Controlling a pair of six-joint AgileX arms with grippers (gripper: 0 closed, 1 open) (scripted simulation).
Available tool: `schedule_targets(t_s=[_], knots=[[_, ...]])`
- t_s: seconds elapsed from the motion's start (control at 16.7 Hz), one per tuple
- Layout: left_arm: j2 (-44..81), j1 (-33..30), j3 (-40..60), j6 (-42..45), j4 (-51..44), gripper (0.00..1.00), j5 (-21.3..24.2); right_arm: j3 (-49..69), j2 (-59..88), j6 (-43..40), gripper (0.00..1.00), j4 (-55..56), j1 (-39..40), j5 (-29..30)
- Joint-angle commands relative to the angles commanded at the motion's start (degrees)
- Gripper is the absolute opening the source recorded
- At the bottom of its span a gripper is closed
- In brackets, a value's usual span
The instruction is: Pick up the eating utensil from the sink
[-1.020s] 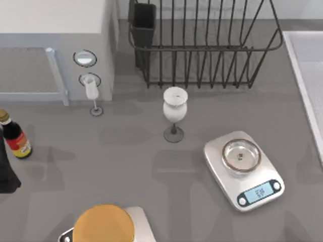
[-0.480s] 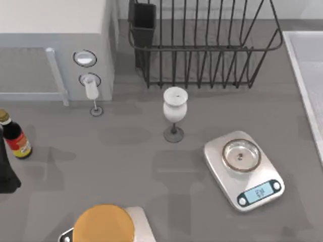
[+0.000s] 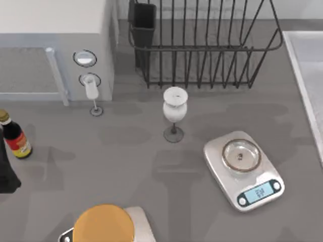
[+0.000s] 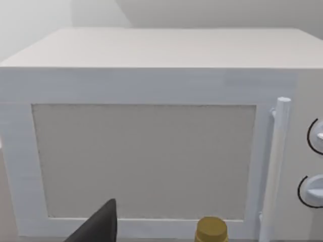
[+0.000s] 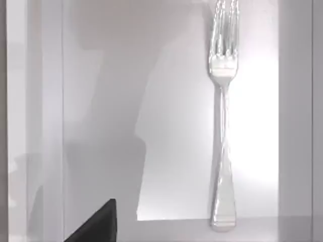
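Note:
The eating utensil, a shiny silver fork (image 5: 223, 131), lies flat on the pale floor of the sink (image 5: 166, 101) in the right wrist view, with its tines pointing away from the camera. It lies parallel to the sink's straight raised rim (image 5: 50, 126). A dark part of my right gripper (image 5: 98, 227) juts in at the edge of that view, above the basin and apart from the fork. In the top view the sink's rim (image 3: 299, 75) runs along the table's right edge. My left arm (image 3: 6, 174) is parked at the far left.
A white microwave (image 3: 50, 45) stands at the back left and a black wire dish rack (image 3: 202, 45) at the back middle. Also on the table are a white wine glass (image 3: 174, 113), a kitchen scale (image 3: 244, 169), a sauce bottle (image 3: 14, 136) and an orange-topped object (image 3: 104, 223).
Soft shadows on the tabletop near the scale have drifted toward the back left. None of the objects on the table has moved.

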Motion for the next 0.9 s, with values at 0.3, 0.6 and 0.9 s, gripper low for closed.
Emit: schedule_targets(t_s=[0.3, 0.6, 0.9], knots=[[0.0, 0.0, 0.0, 0.0, 0.0, 1.00, 0.0, 19.3, 22.4, -2.9, 1.00, -11.6, -3.2, 0.1], [0.0, 0.0, 0.0, 0.0, 0.0, 1.00, 0.0, 29.5, 33.9, -4.3, 1.00, -17.8, -5.1, 0.1], [0.0, 0.0, 0.0, 0.0, 0.0, 1.00, 0.0, 30.1, 34.6, -4.4, 1.00, -18.1, -5.2, 0.2]])
